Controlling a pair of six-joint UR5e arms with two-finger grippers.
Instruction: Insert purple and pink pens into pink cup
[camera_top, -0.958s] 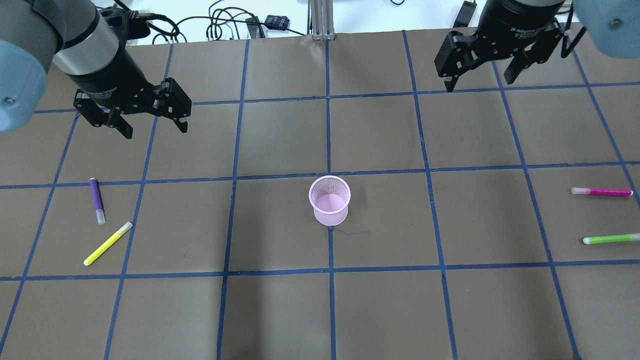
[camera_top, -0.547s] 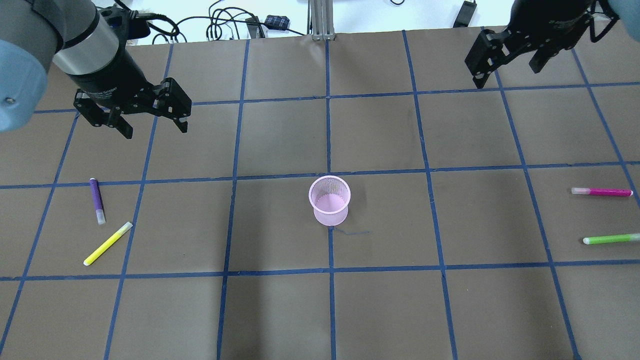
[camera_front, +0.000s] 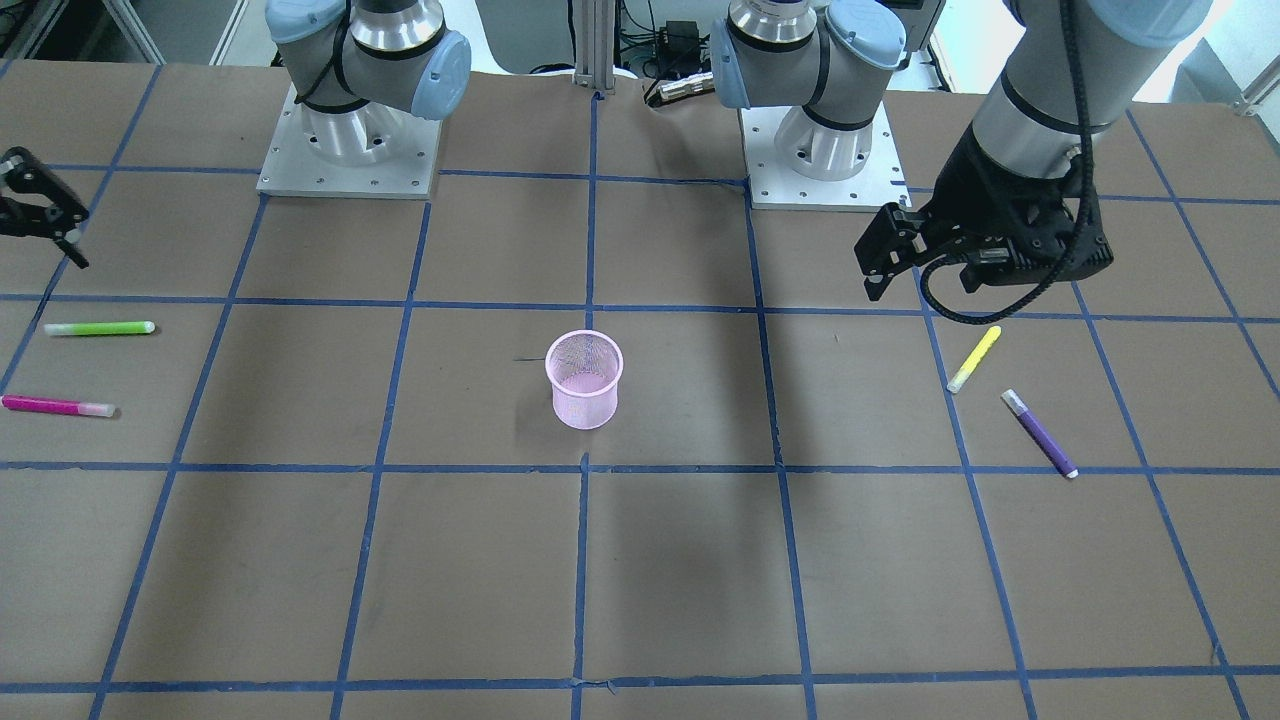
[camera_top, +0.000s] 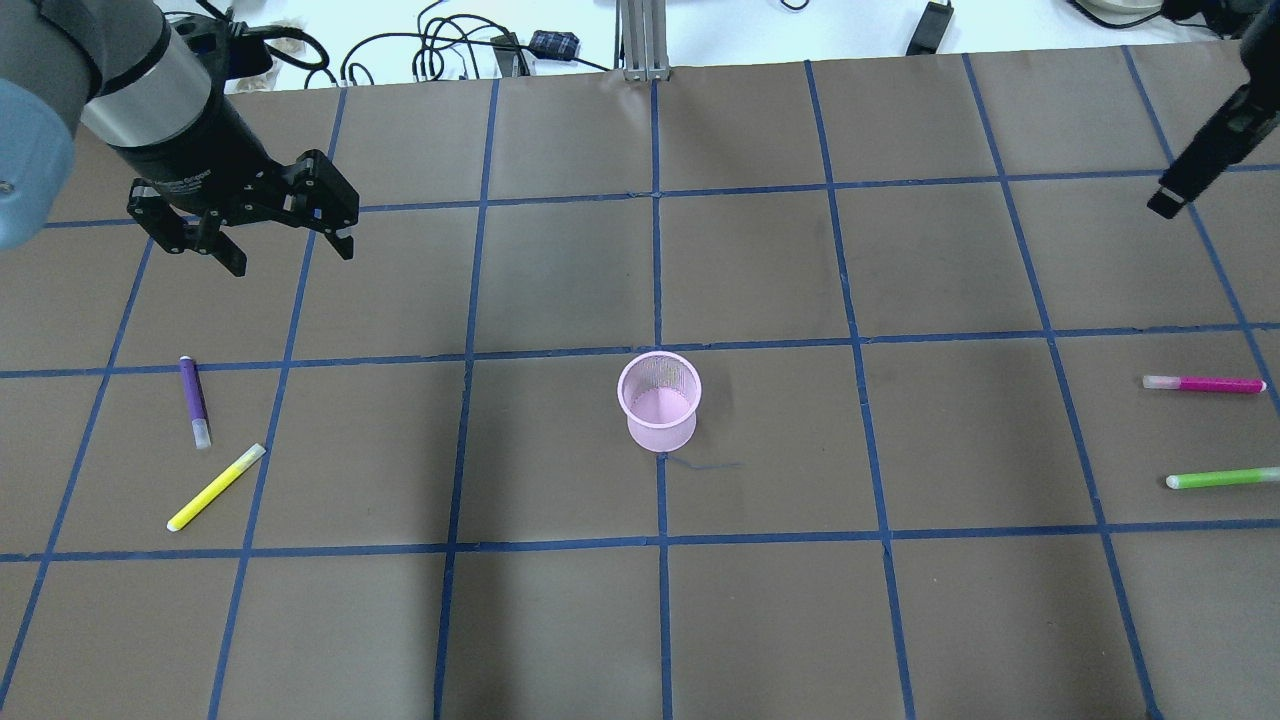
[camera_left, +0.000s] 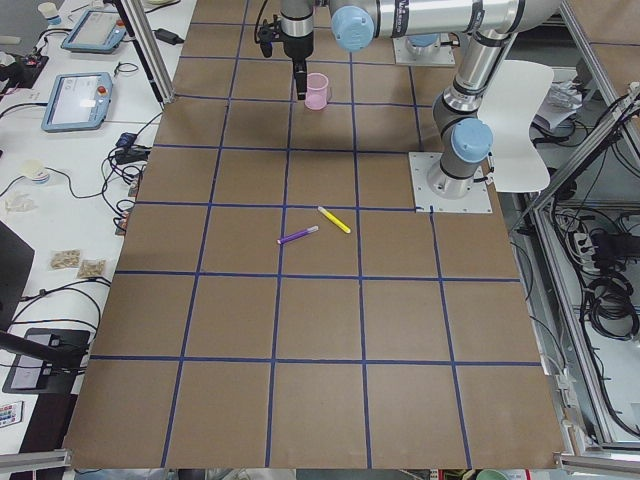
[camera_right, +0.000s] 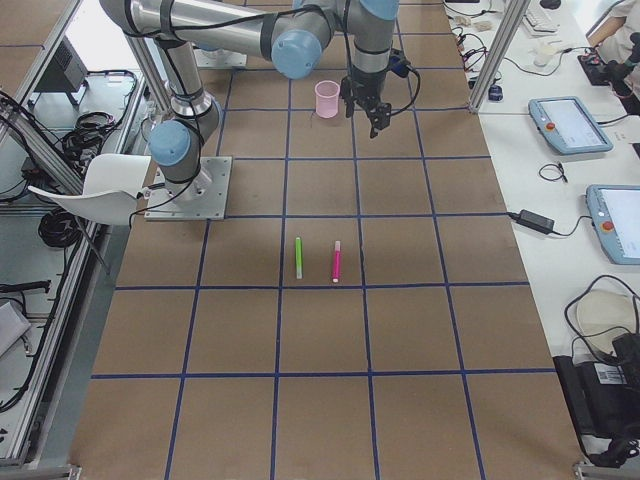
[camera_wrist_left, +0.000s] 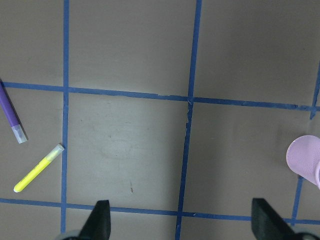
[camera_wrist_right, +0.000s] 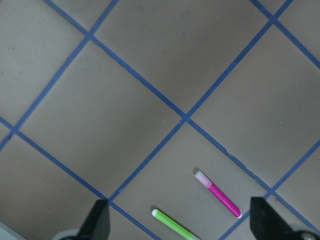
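Observation:
The pink mesh cup (camera_top: 658, 400) stands upright and empty at the table's middle. The purple pen (camera_top: 194, 402) lies flat on the left side, in front of my left gripper (camera_top: 290, 258), which hovers open and empty above the table. The left wrist view shows the purple pen (camera_wrist_left: 11, 112) at its left edge and the cup (camera_wrist_left: 305, 160) at its right edge. The pink pen (camera_top: 1205, 383) lies flat at the far right. My right gripper (camera_wrist_right: 180, 225) is open and empty, high above the pink pen (camera_wrist_right: 218, 194). Only one of its fingers (camera_top: 1195, 160) shows overhead.
A yellow pen (camera_top: 216, 487) lies just in front of the purple one. A green pen (camera_top: 1222, 478) lies in front of the pink one. Cables (camera_top: 440, 50) run along the table's far edge. The arm bases (camera_front: 350, 150) stand at the robot's side.
My right gripper has swung right, towards the table's right edge, mostly out of the overhead view. My left gripper has shifted slightly left. Pens and cup have not moved.

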